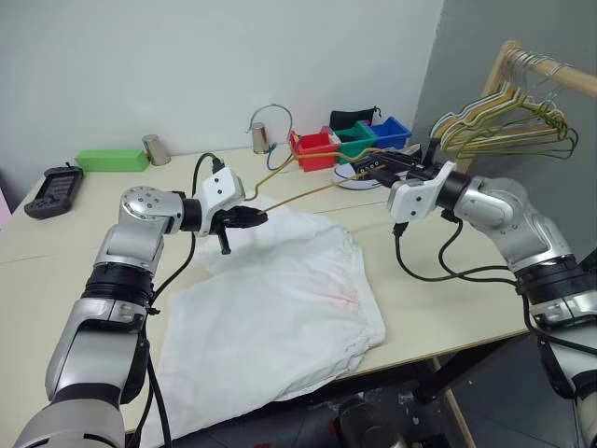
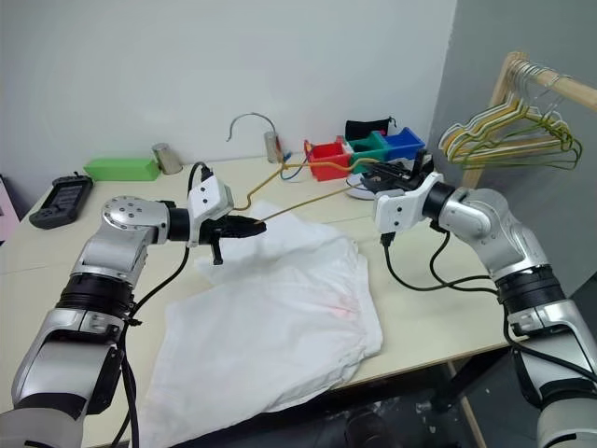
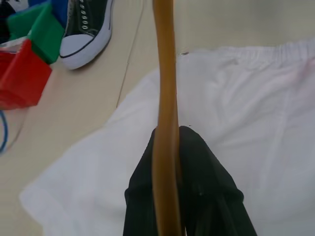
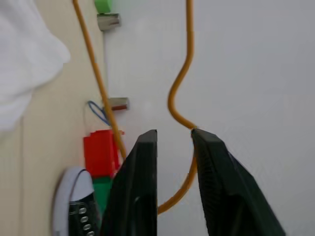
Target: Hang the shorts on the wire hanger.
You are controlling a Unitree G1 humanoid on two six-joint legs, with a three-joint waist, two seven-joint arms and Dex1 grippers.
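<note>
Left claw (image 1: 250, 218): fingers pressed together, pinching the wire hanger (image 1: 308, 194), thin yellow-gold wire, at one end above the shorts (image 1: 280, 317). Right claw (image 4: 173, 142): fingers parted, wire running between them, touching one finger; firm grip not clear. Shorts: white thin fabric, crumpled flat on the pale desk (image 1: 56, 261), at 6 o'clock from the hanger. Left wrist view adds a dark sneaker (image 3: 83, 29) beside red, green and blue bins (image 1: 350, 142).

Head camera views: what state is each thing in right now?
Thin yellow-gold wire hanger: off the table, clamped at one corner.
Large white thin-fabric shorts: flat on the table, not on the hanger.
Left gripper: shut on the hanger wire.
Right gripper: open, fingers astride the wire.
</note>
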